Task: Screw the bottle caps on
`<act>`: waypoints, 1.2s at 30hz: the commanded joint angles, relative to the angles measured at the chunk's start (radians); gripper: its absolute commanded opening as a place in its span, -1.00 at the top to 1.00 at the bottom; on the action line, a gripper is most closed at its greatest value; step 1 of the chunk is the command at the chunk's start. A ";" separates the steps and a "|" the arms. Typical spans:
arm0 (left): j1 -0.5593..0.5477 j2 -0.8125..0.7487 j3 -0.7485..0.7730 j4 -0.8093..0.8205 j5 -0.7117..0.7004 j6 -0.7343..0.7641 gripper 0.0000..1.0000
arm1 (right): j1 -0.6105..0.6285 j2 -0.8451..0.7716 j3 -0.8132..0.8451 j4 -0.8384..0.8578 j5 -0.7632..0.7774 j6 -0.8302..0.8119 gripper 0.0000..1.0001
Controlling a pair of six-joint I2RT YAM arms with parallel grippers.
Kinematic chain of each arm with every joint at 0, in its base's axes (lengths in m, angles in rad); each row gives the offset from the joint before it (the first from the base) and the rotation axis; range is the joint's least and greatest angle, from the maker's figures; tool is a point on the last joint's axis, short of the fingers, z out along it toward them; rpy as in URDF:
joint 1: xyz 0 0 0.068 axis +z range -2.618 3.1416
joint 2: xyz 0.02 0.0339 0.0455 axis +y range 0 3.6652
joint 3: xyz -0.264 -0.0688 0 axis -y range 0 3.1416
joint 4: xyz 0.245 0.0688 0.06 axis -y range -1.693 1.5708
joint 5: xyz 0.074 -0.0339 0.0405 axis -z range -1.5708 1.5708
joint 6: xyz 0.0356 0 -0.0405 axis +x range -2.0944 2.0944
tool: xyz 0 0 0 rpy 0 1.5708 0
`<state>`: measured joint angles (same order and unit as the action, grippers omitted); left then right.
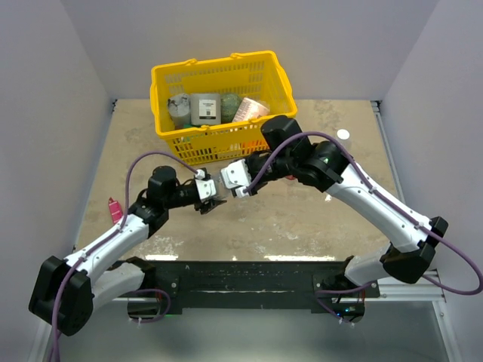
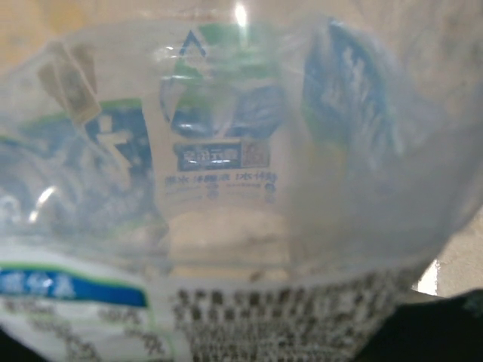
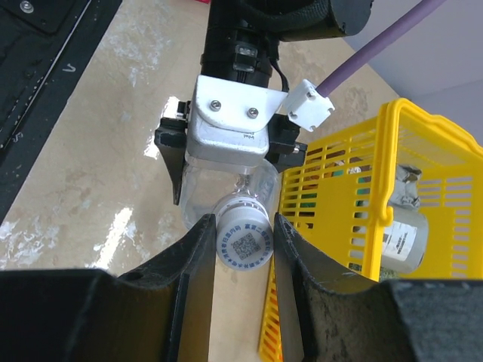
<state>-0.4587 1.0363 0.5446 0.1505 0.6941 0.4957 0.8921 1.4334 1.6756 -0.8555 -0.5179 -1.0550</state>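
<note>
Bottle cap [image 3: 244, 240], white, sits on the short bottle [image 2: 226, 188] mid-table, just near the yellow basket [image 1: 170, 79]. Left gripper [image 1: 211, 200] clamps the bottle; right gripper [image 3: 243, 232] pinches the cap. Screwing seems in hand; next, rotate the right wrist to tighten.

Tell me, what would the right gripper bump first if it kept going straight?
The right gripper is shut on the cap, so going on would likely press into the bottle right behind it, which the left gripper holds.
</note>
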 commanded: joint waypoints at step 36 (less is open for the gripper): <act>-0.043 -0.009 -0.043 0.524 -0.613 -0.297 1.00 | -0.033 0.302 0.225 0.029 0.326 1.101 1.00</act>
<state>-0.4934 1.0512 0.4725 0.4038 0.1562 0.3313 0.8490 1.6814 1.9022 -0.7055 -0.2451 -0.0818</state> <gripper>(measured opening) 0.666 0.349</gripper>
